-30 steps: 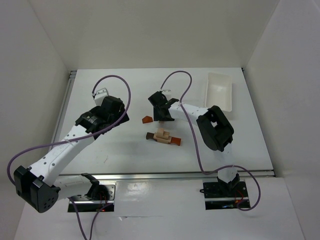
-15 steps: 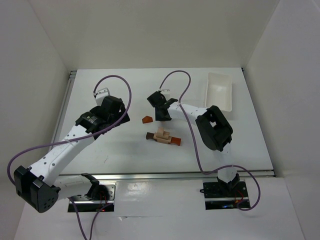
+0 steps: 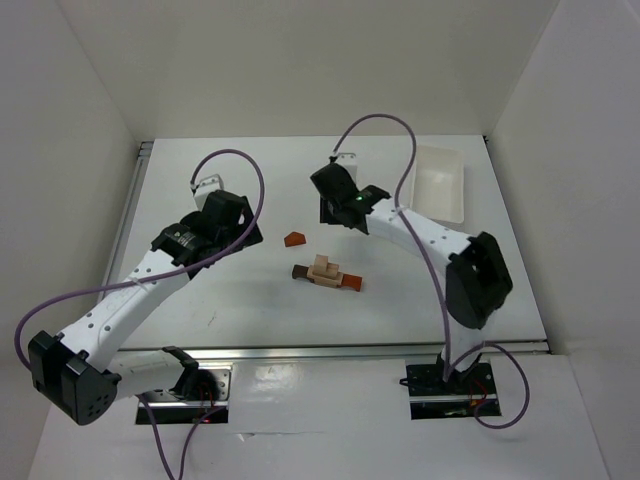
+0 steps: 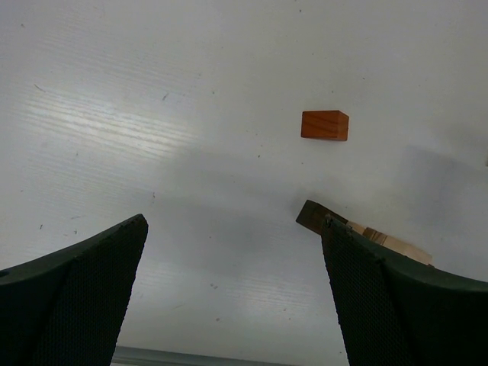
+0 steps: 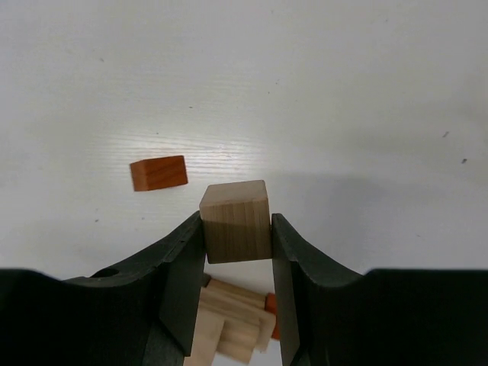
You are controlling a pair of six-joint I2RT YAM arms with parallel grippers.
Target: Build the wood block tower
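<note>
My right gripper [image 5: 236, 229] is shut on a light tan wooden cube [image 5: 236, 219] and holds it above the table. In the top view this gripper [image 3: 333, 205] hangs behind the partial tower [image 3: 325, 270], a dark brown bar and a reddish-orange bar with tan blocks on top, which also shows in the right wrist view [image 5: 232, 328]. A loose reddish-orange block [image 3: 294, 239] lies on the table left of the gripper, and it shows in both wrist views [image 5: 158, 173] [image 4: 325, 125]. My left gripper [image 4: 235, 225] is open and empty, left of the tower [image 4: 314, 216].
A white rectangular tray [image 3: 440, 183] stands at the back right of the white table [image 3: 230, 300]. White walls enclose the table on the left, back and right. Purple cables loop above both arms.
My right arm has stretched out and risen, carrying its gripper and the tan cube a little back from the tower. The left arm, the tower and the orange block have not moved.
</note>
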